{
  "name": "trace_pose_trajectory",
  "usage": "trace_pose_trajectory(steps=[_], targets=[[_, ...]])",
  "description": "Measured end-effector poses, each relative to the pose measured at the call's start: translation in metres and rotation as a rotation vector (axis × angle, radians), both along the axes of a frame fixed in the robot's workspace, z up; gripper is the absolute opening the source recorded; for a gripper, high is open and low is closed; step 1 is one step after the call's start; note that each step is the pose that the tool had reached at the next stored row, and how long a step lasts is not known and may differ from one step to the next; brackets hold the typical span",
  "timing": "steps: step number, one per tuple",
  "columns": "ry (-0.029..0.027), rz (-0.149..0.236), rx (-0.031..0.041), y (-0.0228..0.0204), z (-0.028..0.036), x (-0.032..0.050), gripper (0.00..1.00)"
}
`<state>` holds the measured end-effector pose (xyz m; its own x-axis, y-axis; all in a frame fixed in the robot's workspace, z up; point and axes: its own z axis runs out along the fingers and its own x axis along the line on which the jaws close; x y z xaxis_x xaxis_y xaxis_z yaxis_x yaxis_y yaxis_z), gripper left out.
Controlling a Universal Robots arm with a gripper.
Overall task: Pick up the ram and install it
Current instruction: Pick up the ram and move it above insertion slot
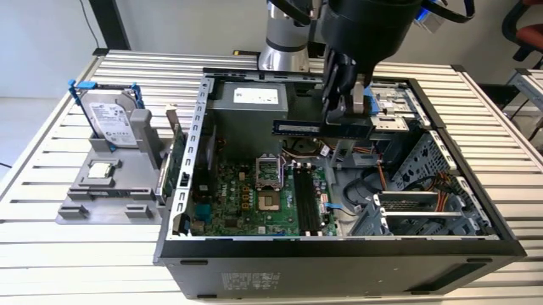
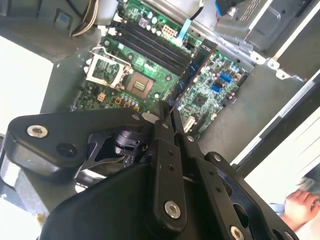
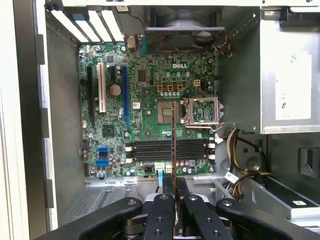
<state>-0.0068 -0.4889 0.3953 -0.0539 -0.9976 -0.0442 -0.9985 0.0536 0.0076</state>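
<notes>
The ram (image 1: 295, 128) is a thin dark stick with a label, held level above the open computer case (image 1: 339, 244). My gripper (image 1: 337, 126) is shut on the middle of it. In both wrist views the ram (image 2: 194, 67) (image 3: 173, 145) shows edge-on, sticking out from between the black fingers (image 2: 161, 131) (image 3: 162, 207). It hangs over the green motherboard (image 3: 150, 105), near the CPU socket (image 3: 165, 111) and above the black memory slots (image 3: 150, 149) (image 1: 307, 200), without touching them.
A grey holder (image 1: 110, 197) at the exterior view's left carries a silver hard drive (image 1: 110, 117) with blue rails and a small square processor chip (image 1: 100, 169). The power supply (image 1: 254, 105), drive cage (image 1: 424, 184) and cables line the case. A person's hand (image 2: 302, 200) is nearby.
</notes>
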Motion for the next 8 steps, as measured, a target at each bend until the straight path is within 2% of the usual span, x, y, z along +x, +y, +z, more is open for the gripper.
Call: trace_pose_trajectory(steps=[3, 8], targets=[[0.0000, 0.000, -0.0018, 0.0067, -0.0003, 0.0020, 0.00], [0.0000, 0.000, -0.0081, 0.0237, -0.0008, 0.0054, 0.00]])
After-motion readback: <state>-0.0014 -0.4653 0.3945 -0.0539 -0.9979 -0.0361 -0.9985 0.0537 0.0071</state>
